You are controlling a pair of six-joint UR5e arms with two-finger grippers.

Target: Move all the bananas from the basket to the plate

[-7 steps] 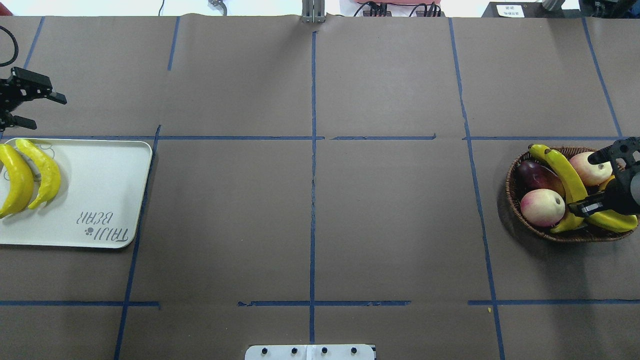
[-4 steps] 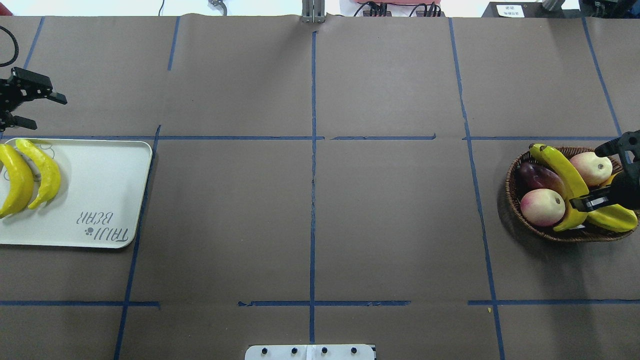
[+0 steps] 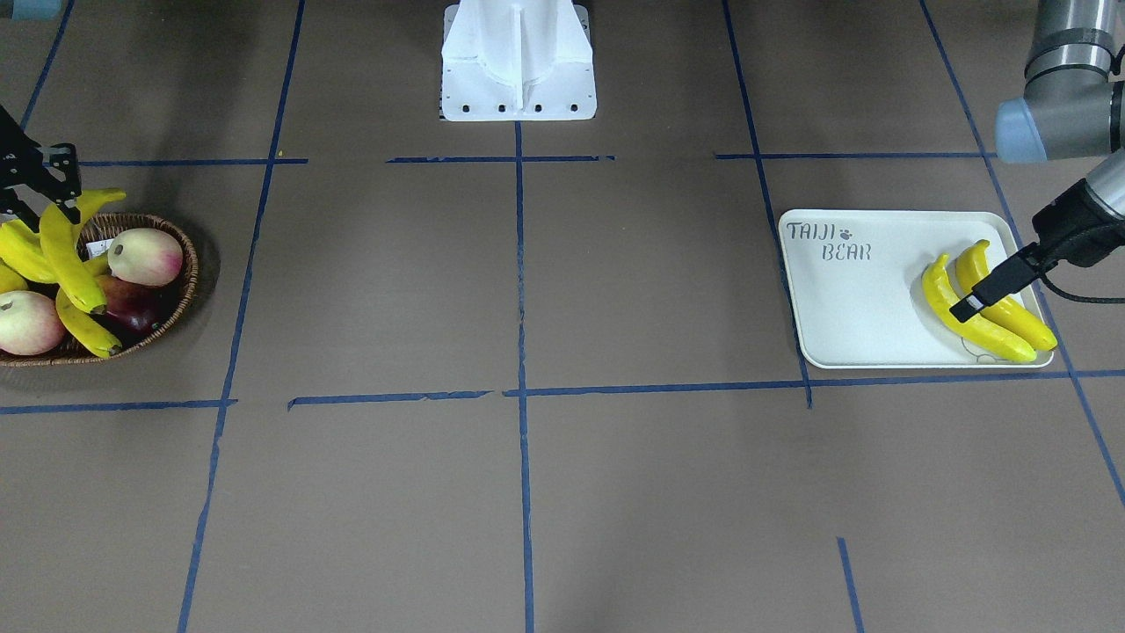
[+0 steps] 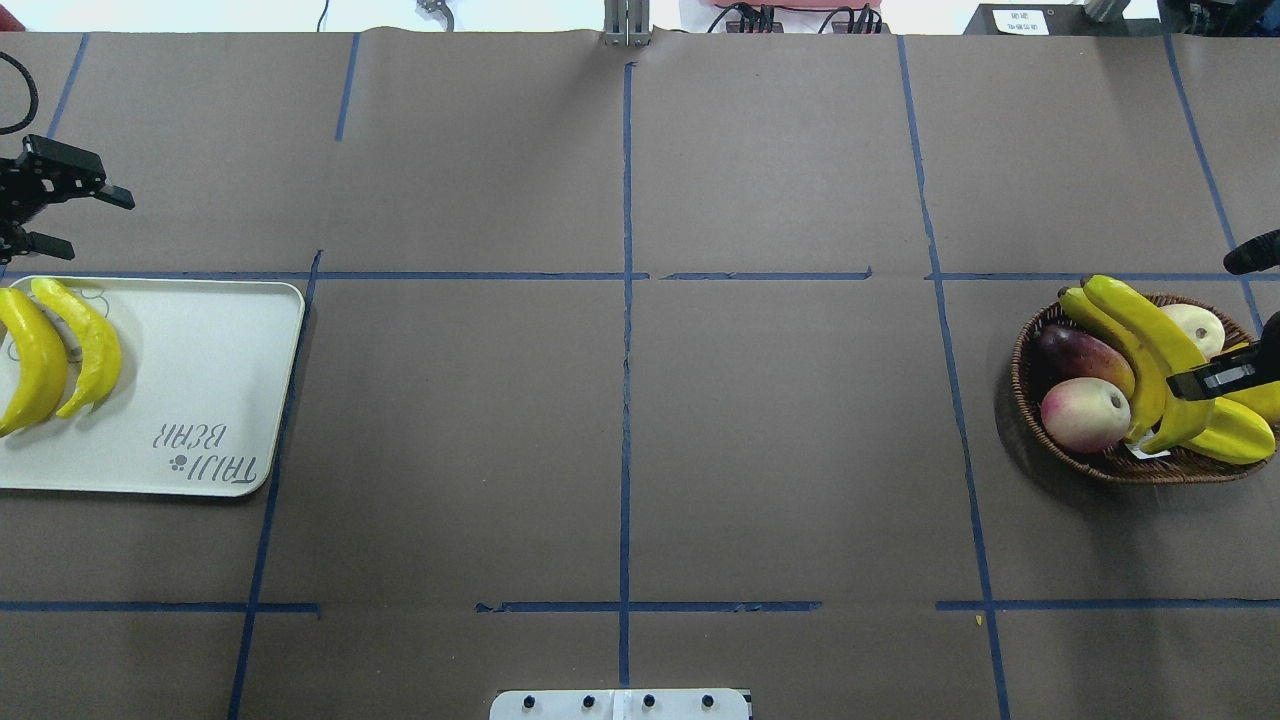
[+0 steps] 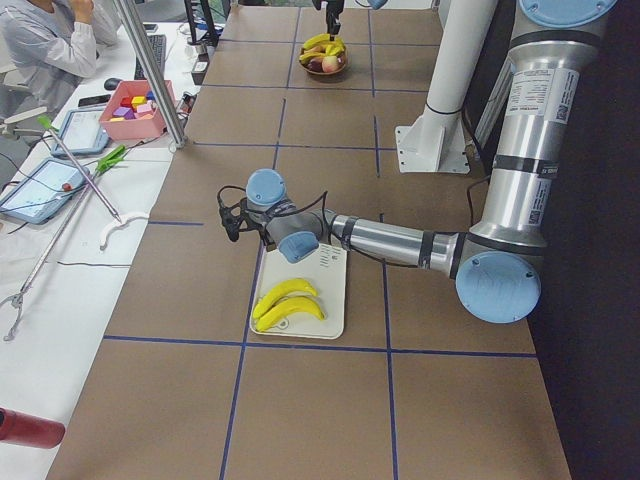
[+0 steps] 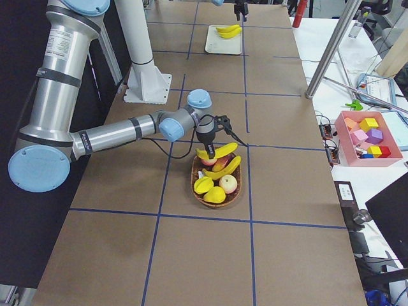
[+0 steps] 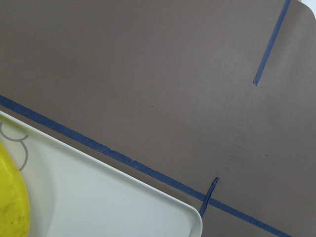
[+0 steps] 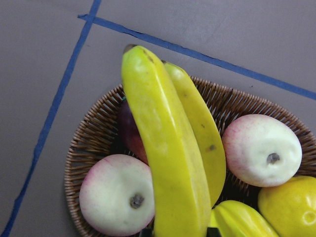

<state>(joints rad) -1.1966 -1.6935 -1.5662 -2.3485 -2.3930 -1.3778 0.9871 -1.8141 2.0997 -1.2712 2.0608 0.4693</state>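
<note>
The held banana [image 8: 168, 163] is smooth, bright yellow and long-curved, with a brownish tip. It hangs above the other fruit in the basket [image 4: 1022, 385] at the right edge of the overhead view, with its middle clamped in the right hand [image 4: 1205, 382]. Just behind it in the wrist view, a second banana [image 8: 200, 128], slimmer and marked with small dark specks, lies across the shallow oval of dark woven wicker. Beside it sit two round pink-white peaches [image 8: 116, 197], a dark purple fruit [image 4: 1075, 350] and a ribbed yellow-green starfruit [image 8: 242, 222].

At the left edge of the overhead view, the plate bananas [image 4: 40, 365] lie side by side, curving the same way. The plate [image 4: 200, 360] is a glossy white rectangular tray with rounded corners and grey "TAIJI BEAR" lettering. In the upper left, beyond the plate's top edge, the left hand [image 4: 100, 225] has its fingers spread wide and holds nothing. The counter [image 4: 780, 420] is matte brown paper crossed by blue tape lines [image 4: 626, 400].
</note>
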